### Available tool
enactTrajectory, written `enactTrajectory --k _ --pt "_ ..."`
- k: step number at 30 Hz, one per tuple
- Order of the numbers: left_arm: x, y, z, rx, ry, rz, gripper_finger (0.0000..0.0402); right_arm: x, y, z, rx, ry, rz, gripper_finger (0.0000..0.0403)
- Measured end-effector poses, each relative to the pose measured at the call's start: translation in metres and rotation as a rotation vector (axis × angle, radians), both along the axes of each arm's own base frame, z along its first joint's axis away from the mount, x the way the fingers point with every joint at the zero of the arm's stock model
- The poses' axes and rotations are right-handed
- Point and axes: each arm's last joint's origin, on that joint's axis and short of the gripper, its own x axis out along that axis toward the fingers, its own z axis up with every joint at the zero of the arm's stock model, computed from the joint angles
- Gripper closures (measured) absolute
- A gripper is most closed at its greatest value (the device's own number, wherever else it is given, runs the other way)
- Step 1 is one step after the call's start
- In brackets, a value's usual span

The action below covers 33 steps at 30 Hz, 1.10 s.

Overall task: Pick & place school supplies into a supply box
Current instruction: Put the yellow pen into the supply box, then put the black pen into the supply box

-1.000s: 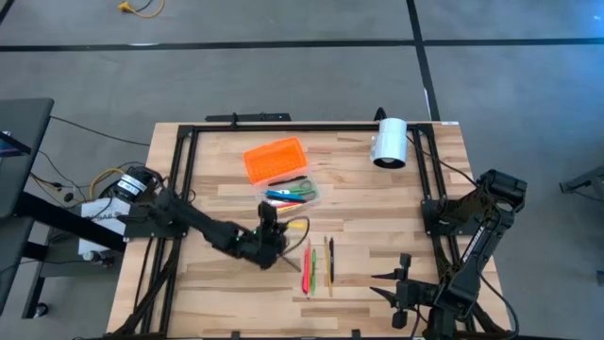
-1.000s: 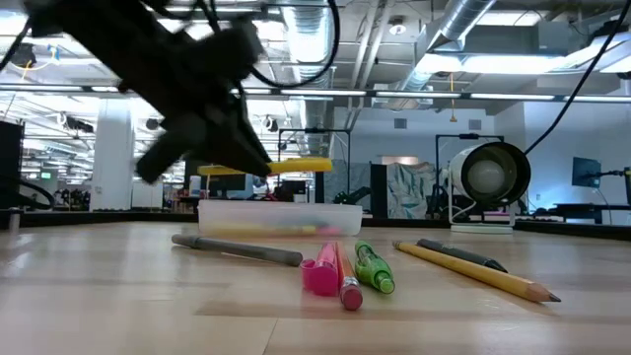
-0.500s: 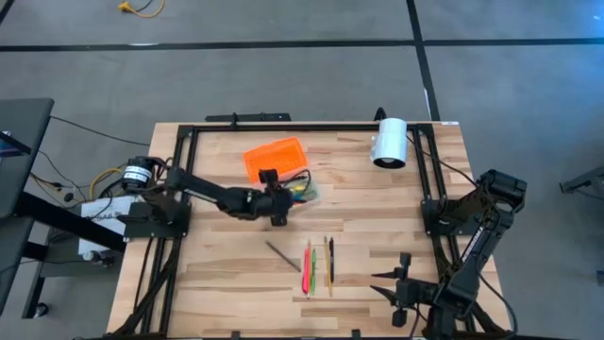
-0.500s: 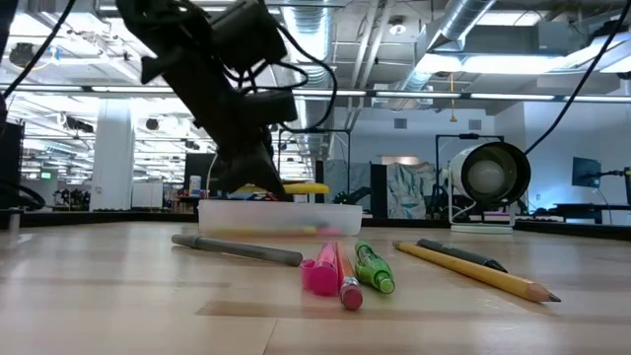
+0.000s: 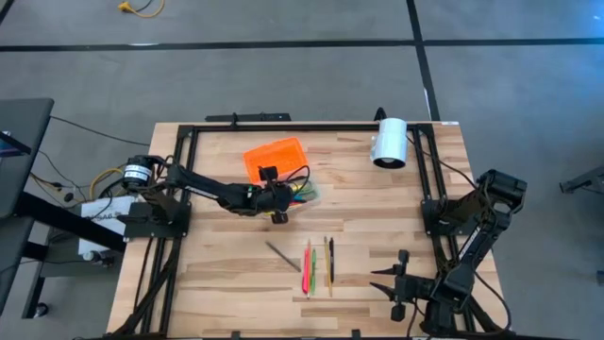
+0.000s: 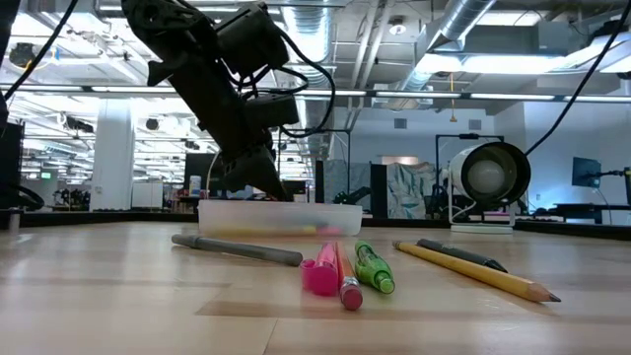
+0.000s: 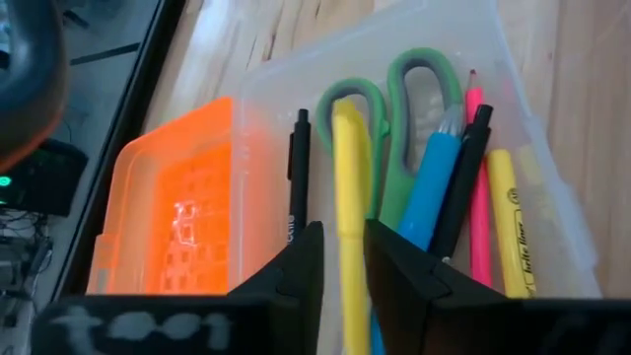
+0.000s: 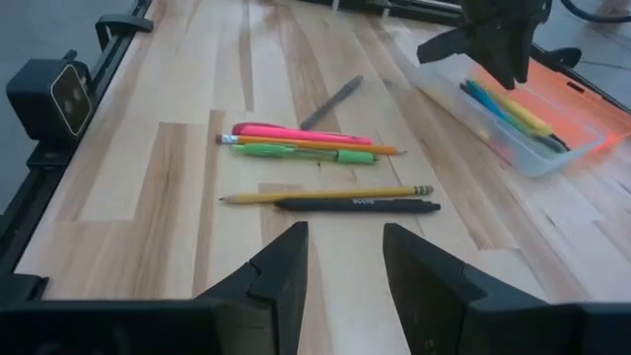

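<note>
Step in hand: dropping a yellow marker [image 7: 347, 187] into the clear case [image 5: 300, 195]. Left hand [image 7: 340, 258] hovers over the case, fingers straddling the marker; grip cannot be told. Right hand [image 8: 343, 258] waits spread. Next: fetch the pens [image 5: 317, 265] on the table [image 5: 377, 236].

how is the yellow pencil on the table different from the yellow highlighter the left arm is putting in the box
The yellow pencil lies flat on the bare table; the yellow highlighter is over the clear supply box, between the left gripper fingers. The pencil is thin, with a sharpened tip and an eraser end; the highlighter is thicker and plain. Both are yellow.
</note>
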Motion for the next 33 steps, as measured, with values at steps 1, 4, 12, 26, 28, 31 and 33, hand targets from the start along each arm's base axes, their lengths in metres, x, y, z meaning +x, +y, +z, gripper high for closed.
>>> enactTrajectory --k 1,4,12,26,28,31,33 --pt "0.000 0.000 0.000 0.002 0.000 0.001 0.0328 0.000 0.000 0.000 0.000 0.000 0.000 0.0276" --pt "0.000 0.000 0.000 0.003 0.000 0.001 0.0310 0.000 0.000 0.000 0.005 -0.002 -0.001 0.0276" --pt "-0.002 -0.033 0.013 -0.024 -0.031 -0.135 0.0282 0.019 -0.009 0.001 0.030 -0.015 -0.076 0.0276" --pt "-0.043 -0.155 0.022 -0.109 -0.074 -0.562 0.0280 0.074 -0.041 0.004 0.182 -0.019 -0.258 0.0276" --pt "-0.052 -0.170 0.020 -0.090 -0.117 -0.605 0.0280 0.082 -0.045 0.002 0.198 -0.003 -0.265 0.0276" --pt "-0.067 -0.187 0.014 -0.065 -0.162 -0.670 0.0280 0.095 -0.049 -0.004 0.192 0.010 -0.255 0.0276" --pt "-0.078 -0.196 0.010 -0.051 -0.199 -0.700 0.0280 0.105 -0.050 -0.009 0.200 0.018 -0.237 0.0276"
